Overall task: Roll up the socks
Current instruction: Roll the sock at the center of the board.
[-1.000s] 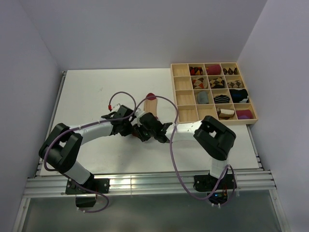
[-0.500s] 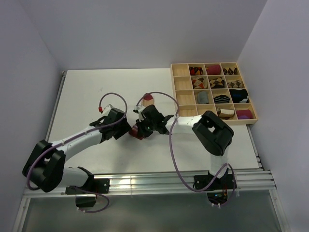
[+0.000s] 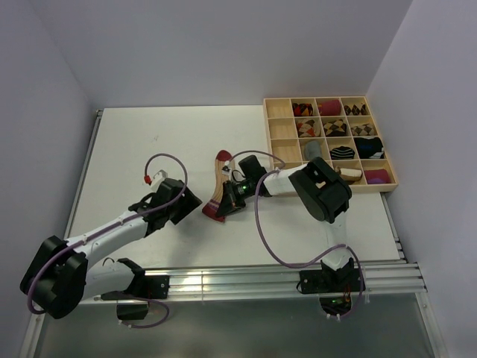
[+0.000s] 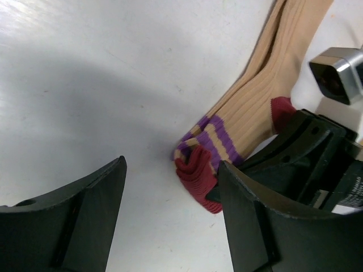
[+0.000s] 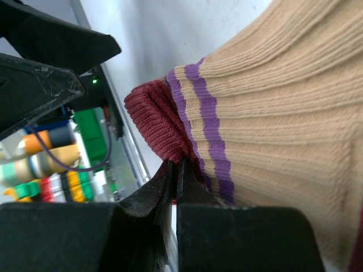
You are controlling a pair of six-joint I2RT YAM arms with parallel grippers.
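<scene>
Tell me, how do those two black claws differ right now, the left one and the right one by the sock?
The left gripper stands wide open with nothing clamped between its fingers, while the right gripper is shut. The right gripper pinches the dark-red cuff edge of the beige sock; the left gripper only faces that cuff without gripping it. Both are black, two-fingered, and meet at the sock's striped cuff end.

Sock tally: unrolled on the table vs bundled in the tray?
unrolled sock on table: 1
sock bundles visible in tray: 11
total: 12
</scene>
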